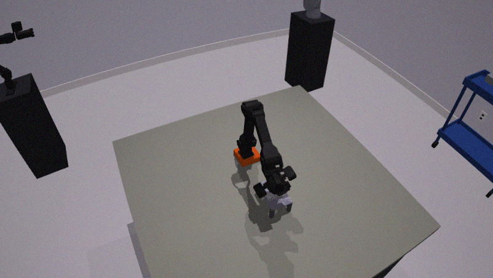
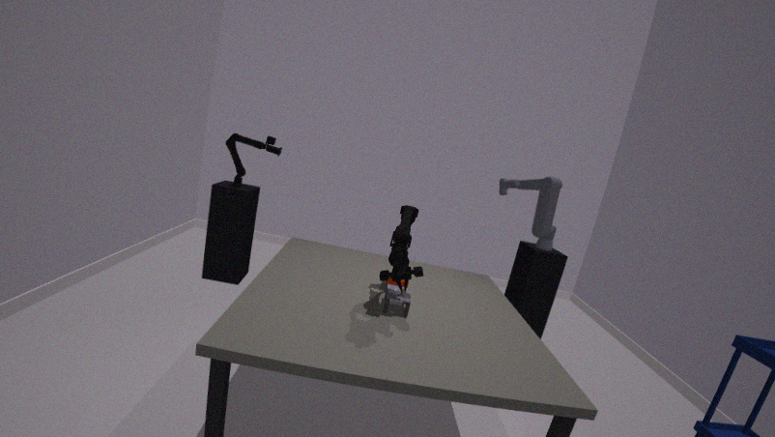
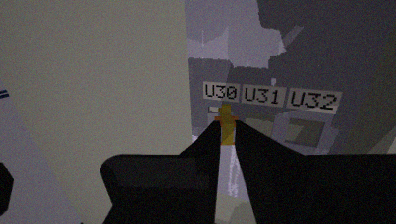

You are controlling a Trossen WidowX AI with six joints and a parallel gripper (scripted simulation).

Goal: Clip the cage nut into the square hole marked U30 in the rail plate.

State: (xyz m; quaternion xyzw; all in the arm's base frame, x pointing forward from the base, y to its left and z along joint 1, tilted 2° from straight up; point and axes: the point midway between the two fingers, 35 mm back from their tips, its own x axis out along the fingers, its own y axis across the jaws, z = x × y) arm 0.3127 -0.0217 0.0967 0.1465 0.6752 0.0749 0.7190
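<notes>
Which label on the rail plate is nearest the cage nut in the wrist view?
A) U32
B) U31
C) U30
C: the yellow cage nut, pinched between the fingers, shows just below the U30 label, with U31 and U32 farther right.
</notes>
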